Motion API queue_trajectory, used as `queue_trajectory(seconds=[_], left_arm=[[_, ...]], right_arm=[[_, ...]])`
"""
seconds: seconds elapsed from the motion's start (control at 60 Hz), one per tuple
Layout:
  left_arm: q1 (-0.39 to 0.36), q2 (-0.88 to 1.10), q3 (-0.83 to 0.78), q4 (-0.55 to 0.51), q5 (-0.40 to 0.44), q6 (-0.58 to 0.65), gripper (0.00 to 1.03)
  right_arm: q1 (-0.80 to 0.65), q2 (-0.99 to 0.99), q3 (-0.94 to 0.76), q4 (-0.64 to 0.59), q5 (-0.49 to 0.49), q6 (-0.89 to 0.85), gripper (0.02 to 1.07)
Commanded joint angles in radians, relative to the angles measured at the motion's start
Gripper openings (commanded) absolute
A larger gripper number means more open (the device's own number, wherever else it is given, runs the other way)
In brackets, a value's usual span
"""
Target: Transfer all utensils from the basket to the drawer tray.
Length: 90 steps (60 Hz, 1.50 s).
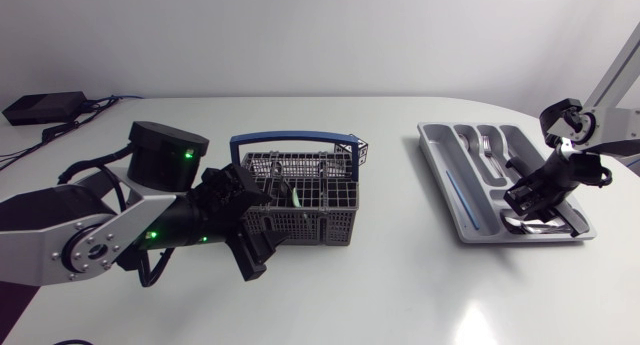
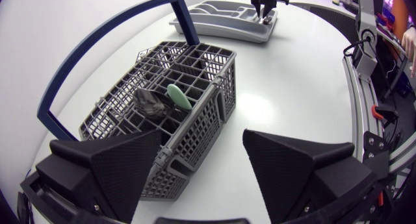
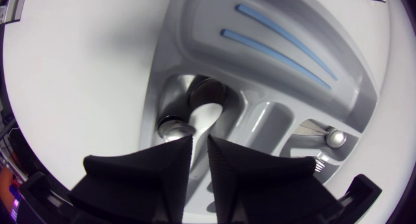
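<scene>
The grey wire basket (image 1: pixel 305 210) with a blue handle (image 1: pixel 290 139) stands mid-table. In it lie a green-handled utensil (image 2: pixel 179 97) and a dark grey one (image 2: pixel 151 102). My left gripper (image 1: pixel 258 235) is at the basket's near left corner, open wide; in the left wrist view (image 2: pixel 203 138) that corner lies ahead of its fingers. The grey drawer tray (image 1: pixel 440 160) is at the right. My right gripper (image 1: pixel 527 197) hangs low over the tray's front compartment, fingers (image 3: pixel 169 156) a narrow gap apart. A spoon (image 3: pixel 209 112) lies in the compartment right under them.
Other silver utensils (image 1: pixel 487 150) lie in the tray's middle slots. A black box (image 1: pixel 45 107) with cables sits at the back left corner. Bare white tabletop (image 1: pixel 400 275) stretches between basket and tray and along the front.
</scene>
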Motion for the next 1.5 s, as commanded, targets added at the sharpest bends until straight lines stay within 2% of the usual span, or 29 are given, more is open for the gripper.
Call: queue_trajectory(seconds=[0.0,0.1,0.133,0.167,0.367,0.483,0.717,0.983,1.2,1.283,1.333,1.483], left_arm=[[-0.008,0.016,0.028,-0.007,-0.005,-0.006,0.87],[-0.006,0.010,0.029,-0.010,-0.005,-0.006,0.87],[-0.005,0.007,0.029,-0.012,-0.005,-0.007,0.87],[-0.003,0.000,0.028,-0.013,-0.005,-0.007,0.87],[0.003,-0.023,0.020,-0.018,-0.005,-0.018,0.87],[0.009,-0.042,0.008,-0.020,-0.005,-0.018,0.87],[0.040,-0.060,-0.015,-0.020,-0.005,-0.012,0.87],[0.075,-0.066,-0.027,-0.018,0.022,0.001,0.87],[0.086,-0.072,-0.038,-0.015,0.022,0.005,0.87],[0.086,-0.072,-0.038,-0.013,0.024,0.005,0.87],[0.086,-0.072,-0.038,-0.012,0.024,0.005,0.87],[0.083,-0.072,-0.033,-0.012,0.024,0.005,0.87]], right_arm=[[-0.003,-0.062,0.011,0.003,-0.057,-0.022,0.53],[0.023,-0.153,0.045,-0.074,-0.150,0.047,0.76],[0.045,-0.182,0.057,-0.101,-0.173,0.093,0.99],[0.066,-0.210,0.065,-0.130,-0.198,0.142,1.03],[0.217,-0.329,0.048,-0.175,-0.271,0.401,1.03],[0.352,-0.381,0.025,-0.173,-0.299,0.648,1.03],[0.643,-0.377,0.000,-0.126,-0.304,1.140,1.03],[0.859,-0.349,-0.010,-0.026,-0.343,1.483,1.03],[0.944,-0.277,0.054,0.026,-0.353,1.760,1.03],[0.953,-0.263,0.077,0.041,-0.366,1.849,0.93],[0.953,-0.257,0.088,0.071,-0.356,1.940,0.93],[0.981,-0.187,0.154,0.014,-0.320,2.046,0.93]])
